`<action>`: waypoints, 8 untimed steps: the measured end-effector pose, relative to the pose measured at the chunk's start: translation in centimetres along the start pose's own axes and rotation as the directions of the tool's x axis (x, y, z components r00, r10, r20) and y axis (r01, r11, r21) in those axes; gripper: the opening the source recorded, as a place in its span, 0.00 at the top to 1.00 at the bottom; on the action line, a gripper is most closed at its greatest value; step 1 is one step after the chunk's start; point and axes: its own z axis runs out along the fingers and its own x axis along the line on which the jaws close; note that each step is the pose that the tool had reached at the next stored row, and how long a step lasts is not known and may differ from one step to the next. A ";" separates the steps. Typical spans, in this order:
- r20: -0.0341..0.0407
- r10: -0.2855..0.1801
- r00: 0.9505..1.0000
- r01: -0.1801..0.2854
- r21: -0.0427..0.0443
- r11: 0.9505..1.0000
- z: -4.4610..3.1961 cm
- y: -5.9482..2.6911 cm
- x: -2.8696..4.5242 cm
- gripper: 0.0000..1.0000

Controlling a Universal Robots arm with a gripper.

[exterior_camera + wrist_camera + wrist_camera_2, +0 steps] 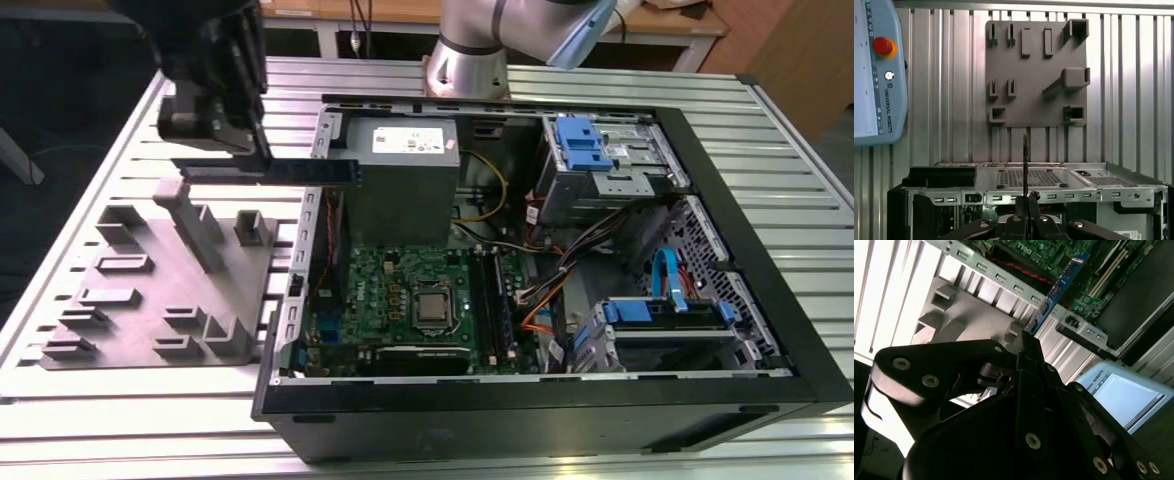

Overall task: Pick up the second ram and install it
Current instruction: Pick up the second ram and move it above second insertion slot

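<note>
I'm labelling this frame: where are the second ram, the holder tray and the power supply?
second ram (300,172), exterior view, on its long dark face.
holder tray (1029,75), first wrist view, bare middle of its base plate.
power supply (400,195), exterior view, its plain grey side wall.

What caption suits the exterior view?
Black robot hand holds a long, flat dark module aloft between grey plastic holder tray and open black computer case.

The second ram (296,172) level in the hand (255,156) — above the grey holder tray (134,322), beside the open case (534,430)
</note>
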 end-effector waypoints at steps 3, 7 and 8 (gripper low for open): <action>0.000 0.000 1.000 0.000 0.000 1.000 0.01 -1.08 -0.01 0.91; 0.000 0.000 1.000 0.000 0.000 1.000 0.02 -2.59 -0.04 0.91; 0.000 0.000 1.000 0.000 0.000 1.000 0.03 -2.99 -0.04 0.91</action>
